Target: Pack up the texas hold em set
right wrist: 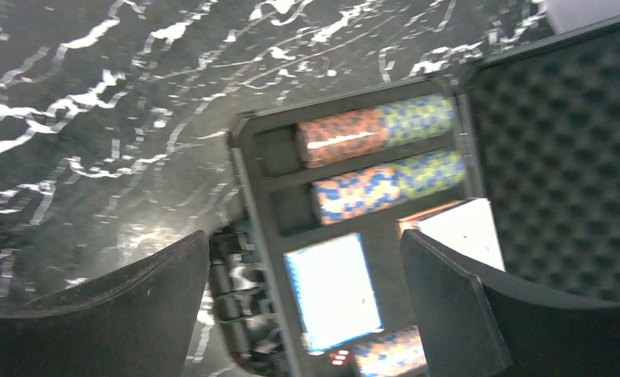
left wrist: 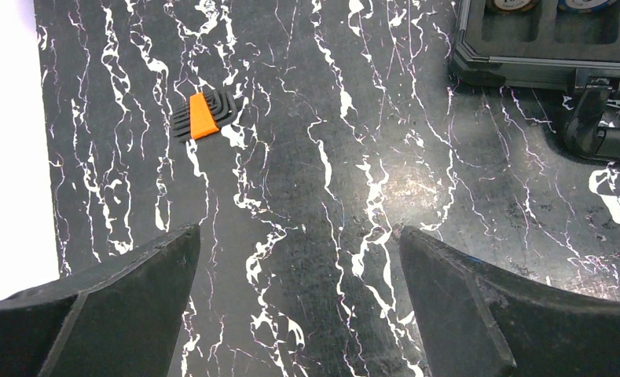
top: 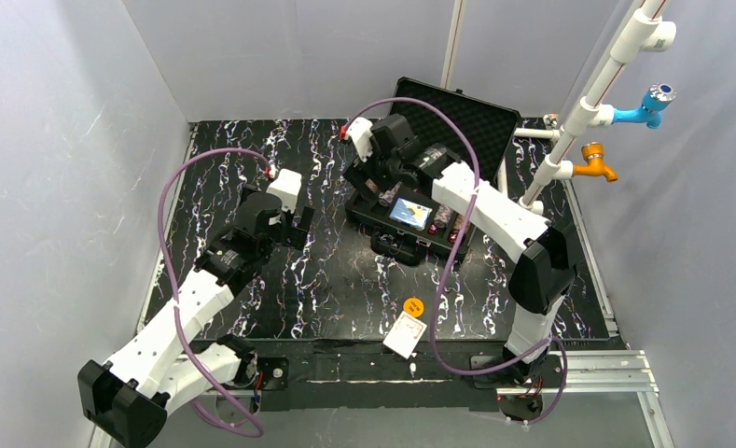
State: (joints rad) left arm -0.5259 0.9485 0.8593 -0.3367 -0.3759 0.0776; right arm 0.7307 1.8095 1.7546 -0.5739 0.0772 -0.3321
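Observation:
The black case lies open at the back right, its foam-lined lid raised behind it. In the right wrist view the tray holds rows of multicoloured chips, a blue-edged deck and a red-edged deck. My right gripper hovers open and empty over the tray's left part. An orange disc and a white card box lie near the front edge. My left gripper is open and empty over bare table, left of the case.
A small black ridged piece with an orange wedge lies on the marbled table ahead of my left gripper. The case corner and its handle show at the upper right there. A white pipe frame stands right of the case.

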